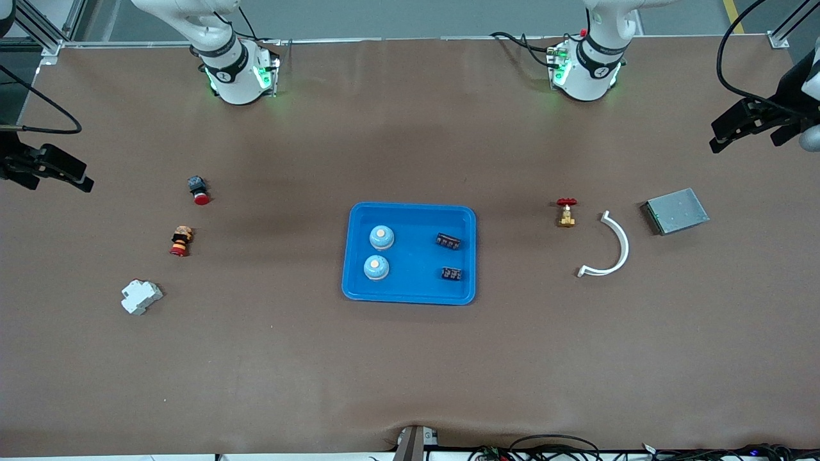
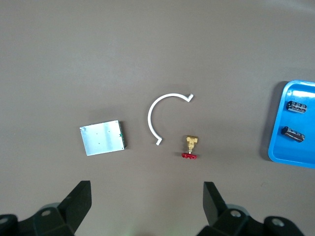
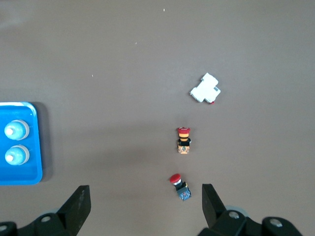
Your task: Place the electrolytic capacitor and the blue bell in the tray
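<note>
Task apparently complete: two round pale-blue bells point(image 1: 381, 237) and two small black electrolytic capacitors point(image 1: 448, 241) resting inside shallow bright-blue plastic tray point(image 1: 410, 211), well clear of both tools. Left gripper point(image 2: 145, 206), fingers spread wide and empty, parked above grey metal box point(image 2: 102, 138). Right gripper point(image 3: 142, 206), likewise apart, above red-capped pushbutton point(image 3: 179, 187). Nothing visibly left to move.

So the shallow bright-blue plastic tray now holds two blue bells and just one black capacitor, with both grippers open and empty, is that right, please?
Not quite: the shallow bright-blue plastic tray holds two black capacitors, not one, as the front view shows. The two blue bells are in it, and the left gripper and right gripper are open and empty.
</note>
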`<move>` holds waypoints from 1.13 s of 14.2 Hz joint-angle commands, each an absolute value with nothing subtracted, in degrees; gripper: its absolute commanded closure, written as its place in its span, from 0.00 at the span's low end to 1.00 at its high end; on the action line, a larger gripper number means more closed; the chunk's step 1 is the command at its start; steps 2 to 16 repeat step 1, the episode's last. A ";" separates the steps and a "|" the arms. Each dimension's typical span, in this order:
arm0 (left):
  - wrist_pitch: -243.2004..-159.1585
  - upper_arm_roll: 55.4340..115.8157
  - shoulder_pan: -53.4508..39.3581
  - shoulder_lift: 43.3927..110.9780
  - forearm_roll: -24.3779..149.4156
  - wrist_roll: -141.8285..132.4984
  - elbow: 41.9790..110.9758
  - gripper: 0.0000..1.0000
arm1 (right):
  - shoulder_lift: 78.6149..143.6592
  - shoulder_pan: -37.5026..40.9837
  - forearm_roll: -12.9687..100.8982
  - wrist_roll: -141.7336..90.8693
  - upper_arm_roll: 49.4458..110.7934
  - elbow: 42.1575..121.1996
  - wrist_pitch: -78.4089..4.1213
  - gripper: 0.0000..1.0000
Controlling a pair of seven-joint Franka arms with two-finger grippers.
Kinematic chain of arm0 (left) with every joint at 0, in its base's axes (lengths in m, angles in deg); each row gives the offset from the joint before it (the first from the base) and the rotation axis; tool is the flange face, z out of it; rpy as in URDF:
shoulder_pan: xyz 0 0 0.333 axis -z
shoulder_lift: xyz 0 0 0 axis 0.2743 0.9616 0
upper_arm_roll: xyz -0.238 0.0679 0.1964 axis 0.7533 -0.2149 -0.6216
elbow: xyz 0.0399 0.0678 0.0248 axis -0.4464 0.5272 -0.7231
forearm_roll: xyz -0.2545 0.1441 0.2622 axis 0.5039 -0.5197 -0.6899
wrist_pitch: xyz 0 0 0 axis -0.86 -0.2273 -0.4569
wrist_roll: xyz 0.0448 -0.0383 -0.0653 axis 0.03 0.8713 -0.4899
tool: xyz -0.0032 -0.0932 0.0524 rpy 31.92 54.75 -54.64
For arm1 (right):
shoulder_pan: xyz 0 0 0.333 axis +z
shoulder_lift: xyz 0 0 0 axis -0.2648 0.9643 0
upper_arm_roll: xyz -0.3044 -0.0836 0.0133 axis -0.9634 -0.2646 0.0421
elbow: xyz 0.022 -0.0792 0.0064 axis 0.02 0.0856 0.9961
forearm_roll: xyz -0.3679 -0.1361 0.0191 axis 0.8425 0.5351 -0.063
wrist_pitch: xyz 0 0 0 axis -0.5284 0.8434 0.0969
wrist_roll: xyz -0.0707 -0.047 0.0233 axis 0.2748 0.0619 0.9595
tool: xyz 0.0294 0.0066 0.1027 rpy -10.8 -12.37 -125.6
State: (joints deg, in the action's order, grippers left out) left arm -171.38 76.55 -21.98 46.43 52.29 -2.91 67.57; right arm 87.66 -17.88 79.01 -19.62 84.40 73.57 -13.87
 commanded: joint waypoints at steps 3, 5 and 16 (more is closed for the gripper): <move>-169.63 76.79 -21.90 46.73 51.15 -3.47 66.15 0.00 | 86.00 -18.52 78.35 -18.73 85.22 74.77 -12.76 0.00; -169.63 76.79 -21.90 46.73 51.15 -3.47 66.15 0.00 | 86.00 -18.52 78.35 -18.73 85.22 74.77 -12.76 0.00; -169.63 76.79 -21.90 46.73 51.15 -3.47 66.15 0.00 | 86.00 -18.52 78.35 -18.73 85.22 74.77 -12.76 0.00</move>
